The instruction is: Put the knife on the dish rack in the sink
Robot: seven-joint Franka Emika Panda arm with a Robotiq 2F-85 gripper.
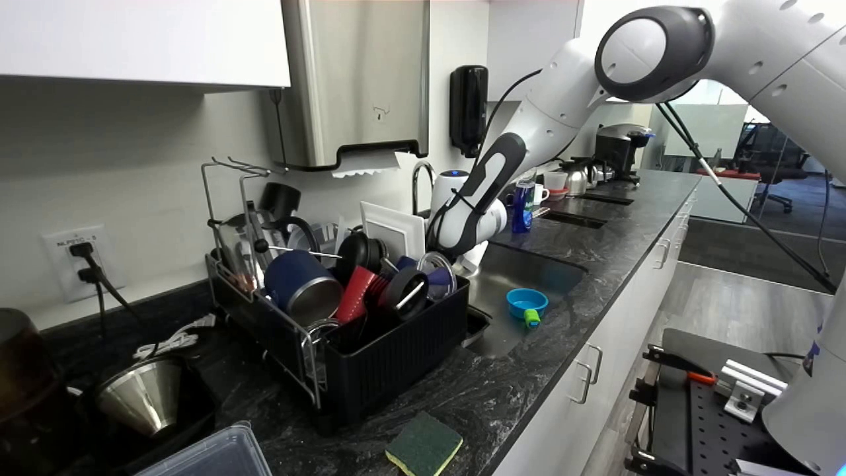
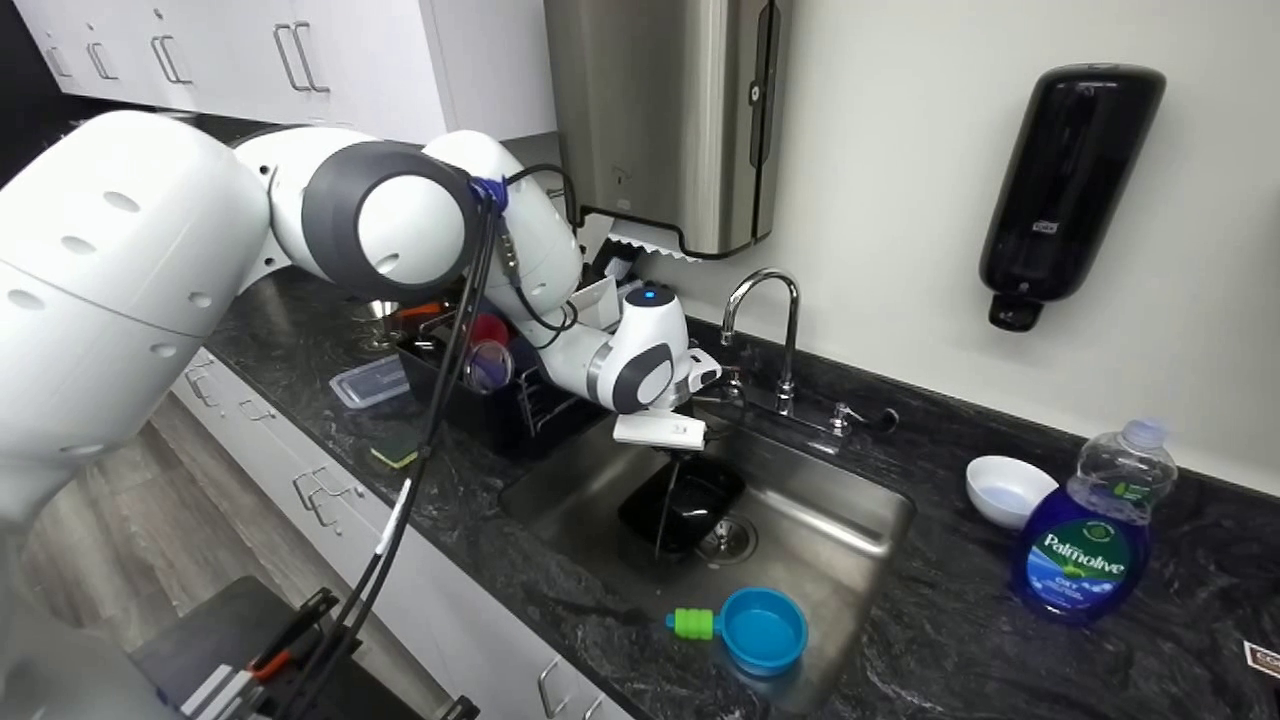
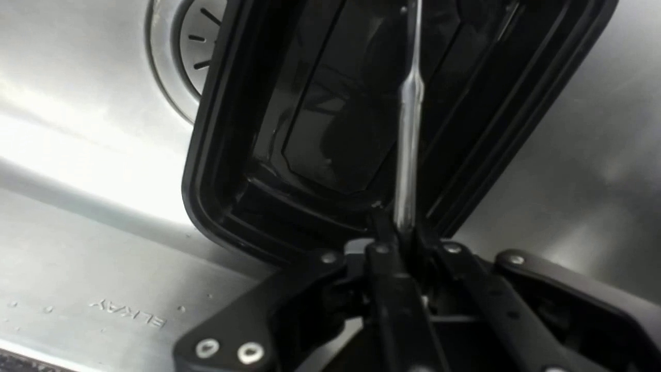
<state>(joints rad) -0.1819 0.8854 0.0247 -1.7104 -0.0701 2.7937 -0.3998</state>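
In the wrist view my gripper (image 3: 404, 233) is shut on the slim silvery knife (image 3: 409, 139), which extends out from between the fingertips. In an exterior view the knife (image 2: 667, 505) hangs steeply down above or into a black tub (image 2: 712, 490) in the steel sink (image 2: 815, 565); whether it touches the tub cannot be told. The black dish rack (image 1: 396, 354), crowded with cups, pots and utensils, stands on the counter beside the sink (image 1: 555, 264). In that view the rack and arm hide the fingers and knife. The rack (image 2: 470, 405) is partly behind the arm in an exterior view.
A chrome tap (image 2: 787, 330) rises behind the sink. A blue bowl (image 2: 765, 632) with a green handle lies at the sink's front. A white bowl (image 2: 1010, 490) and soap bottle (image 2: 1085, 540) stand on the counter. A sponge (image 1: 425, 444) lies near the rack.
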